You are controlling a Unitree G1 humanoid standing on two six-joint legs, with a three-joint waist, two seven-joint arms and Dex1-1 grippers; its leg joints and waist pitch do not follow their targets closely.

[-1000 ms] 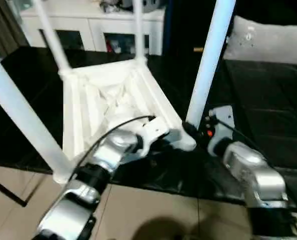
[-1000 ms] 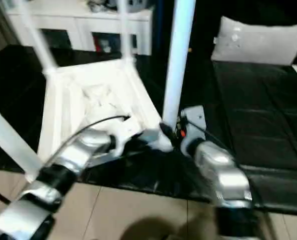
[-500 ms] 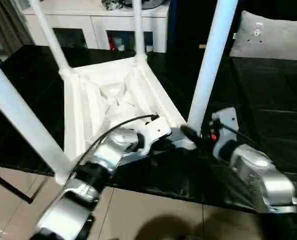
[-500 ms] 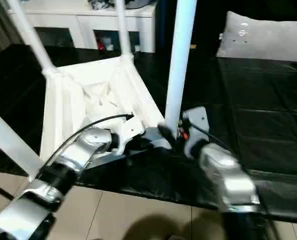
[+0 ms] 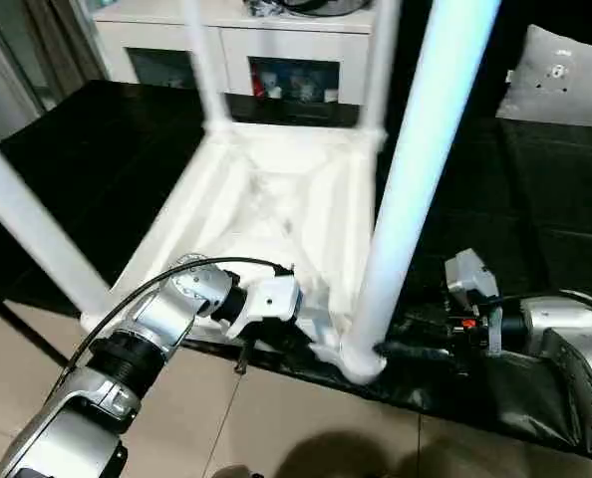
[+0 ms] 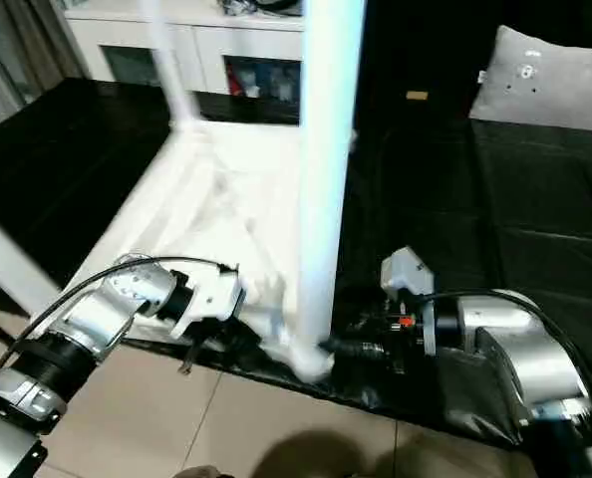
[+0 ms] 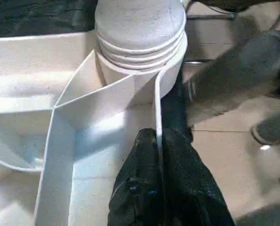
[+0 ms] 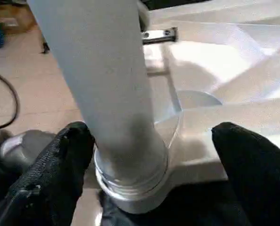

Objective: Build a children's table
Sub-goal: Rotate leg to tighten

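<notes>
The children's table (image 5: 276, 214) lies upside down on the black surface (image 5: 535, 199), all four legs standing in its corner sockets; left gripper (image 7: 156, 155) pinches its rim, right gripper (image 8: 149, 155) hangs released around the nearest leg (image 5: 416, 189), so probably only tightening and righting remain.

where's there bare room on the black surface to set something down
Free: the black surface to the right of the upturned table top, up to the grey pillow. Crowded: the near corner, where the left gripper, right gripper and near leg meet.
</notes>
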